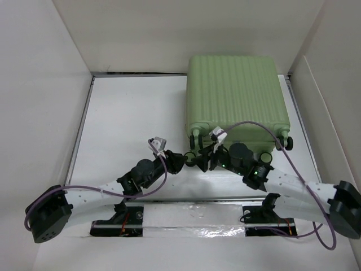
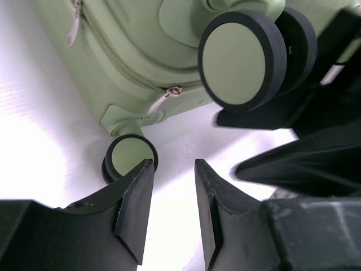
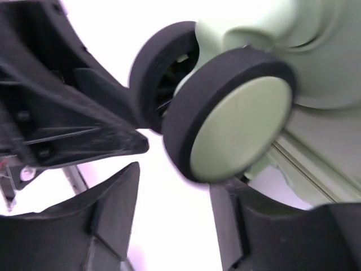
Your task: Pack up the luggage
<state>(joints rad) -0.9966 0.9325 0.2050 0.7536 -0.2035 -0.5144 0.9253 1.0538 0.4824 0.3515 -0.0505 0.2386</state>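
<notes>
The luggage [image 1: 237, 93] lies flat and zipped shut, ribbed shell up, on the tabletop [image 1: 130, 113].

**Position relative to the luggage**
- Both tools sit just off the wheeled edge of the luggage, at its left corner.
- The left tool [image 1: 189, 160] points at that edge. Its fingers are a narrow gap apart, with nothing between them.
- The right tool [image 1: 212, 159] is just beside the left tool, at the same corner. Its fingers stand well apart and clamp nothing.
- One twin wheel [image 2: 242, 59] lies just beyond the right tool's fingertips. Whether it touches them cannot be told.

**Count**
- Luggage: one.
- Tools: two.
- Left wrist view: two twin wheels, one on each shell at the same corner.
- Zipper pulls [image 2: 163, 99]: two.
</notes>
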